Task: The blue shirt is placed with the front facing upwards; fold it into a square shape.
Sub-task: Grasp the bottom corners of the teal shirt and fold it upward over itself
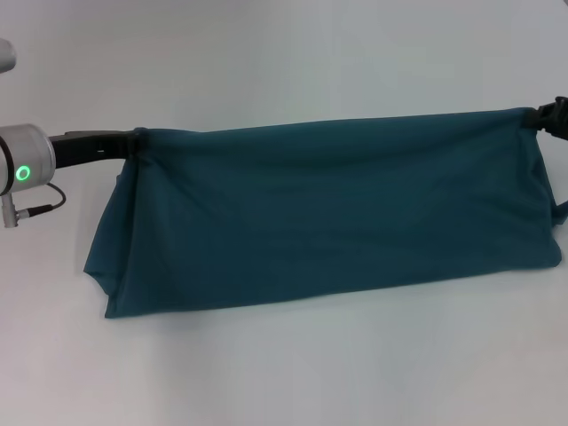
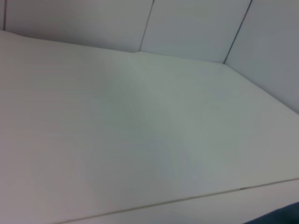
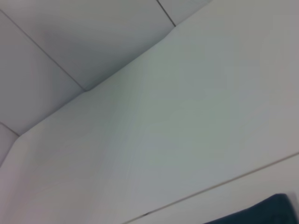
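Observation:
The blue shirt (image 1: 328,213) is stretched out as a long teal band between both grippers, its plain side showing and no lettering visible. Its top edge is held up, and the lower edge hangs toward the white table (image 1: 284,373). My left gripper (image 1: 138,140) is shut on the bunched left corner. At the far right, my right gripper (image 1: 535,115) pinches the other upper corner. A small piece of the blue shirt (image 2: 286,217) shows at the edge of the left wrist view. Another corner of the blue shirt (image 3: 266,211) shows in the right wrist view.
White wall panels (image 2: 187,23) rise behind the table's far edge. A table seam (image 3: 219,186) runs across the surface. The left arm's silver wrist (image 1: 22,169) with its green light sits at the left border.

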